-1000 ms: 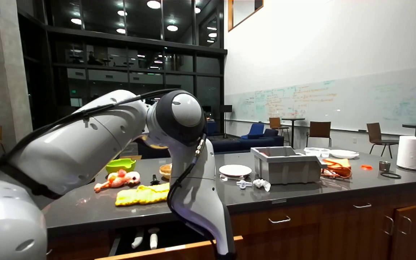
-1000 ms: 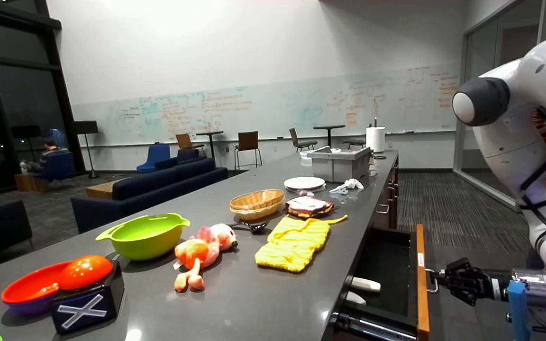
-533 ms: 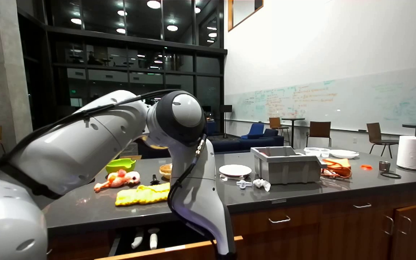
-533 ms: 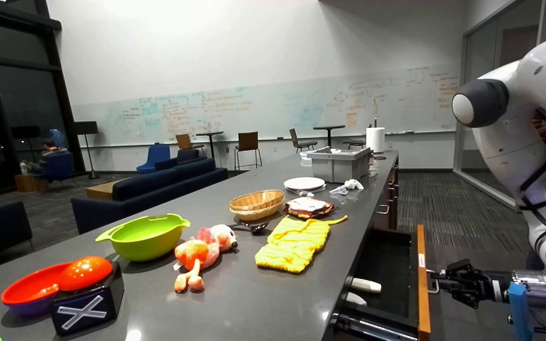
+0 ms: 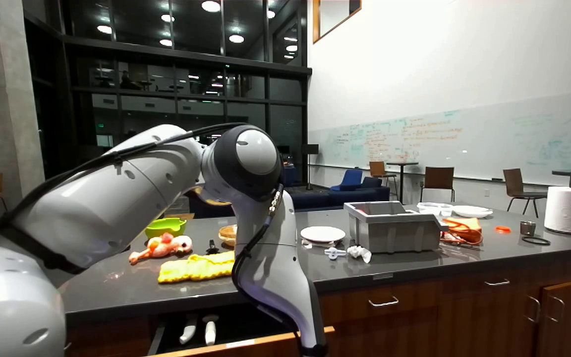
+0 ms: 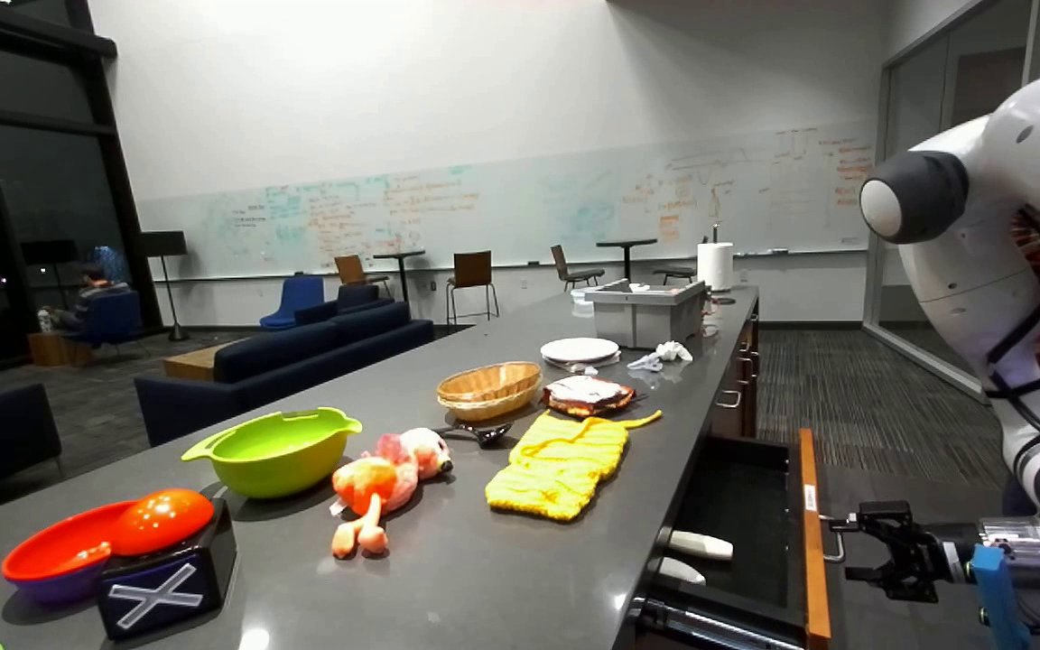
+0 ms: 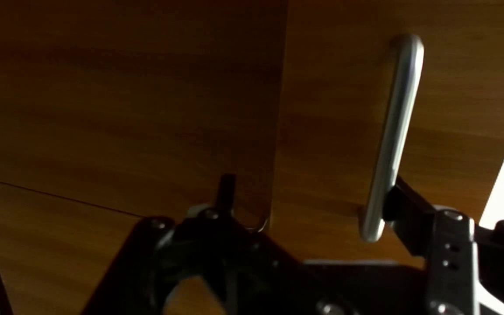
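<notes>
Wrist view: pincer [image 7: 309, 199] parted at the handle [image 7: 392, 140]

On the drawer [image 6: 813, 542] front, I see the handle between my fingers [image 7: 411, 218], nearer one; contact, I can't tell. Nothing is grasped. I'd move slow and straight to avoid snagging. The drawer holds two white pieces [image 6: 701, 545]. Farther, on the surface [image 6: 466, 578]: green bowl [image 6: 281, 465], basket [image 6: 484, 409], then bin [image 6: 633, 323], its pale contents [image 6: 638, 286] barely showing.

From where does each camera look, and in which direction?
Exterior view: behind the arm, large in foreground; faces across the counter towards windows.
Exterior view: above counter level, facing along it towards the whiteboard; arm and gripper at right.
Wrist view: on the arm, facing the drawer and handle; fingers along the bottom.
Both exterior views share the drawer, yellow cloth and gray bin.
</notes>
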`<action>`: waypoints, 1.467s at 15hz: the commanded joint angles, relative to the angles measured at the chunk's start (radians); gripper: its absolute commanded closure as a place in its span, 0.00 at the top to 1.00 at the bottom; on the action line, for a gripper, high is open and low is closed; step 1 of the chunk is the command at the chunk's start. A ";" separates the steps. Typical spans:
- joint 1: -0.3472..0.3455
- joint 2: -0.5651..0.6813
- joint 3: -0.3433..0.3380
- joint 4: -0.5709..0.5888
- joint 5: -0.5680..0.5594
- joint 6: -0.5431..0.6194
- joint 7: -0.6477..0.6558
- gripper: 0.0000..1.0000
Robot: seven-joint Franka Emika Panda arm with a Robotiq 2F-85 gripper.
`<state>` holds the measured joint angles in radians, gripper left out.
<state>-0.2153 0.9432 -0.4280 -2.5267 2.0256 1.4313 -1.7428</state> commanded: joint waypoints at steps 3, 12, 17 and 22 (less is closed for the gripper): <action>0.017 -0.033 -0.016 -0.005 -0.011 0.044 -0.011 1.00; 0.089 -0.247 -0.090 -0.122 -0.029 0.136 -0.109 1.00; 0.146 -0.448 -0.138 -0.212 -0.019 0.394 -0.144 1.00; 0.265 -0.657 -0.152 -0.264 0.099 0.763 -0.287 1.00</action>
<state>-0.0406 0.4450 -0.5504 -2.7269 2.0569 2.0124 -1.9536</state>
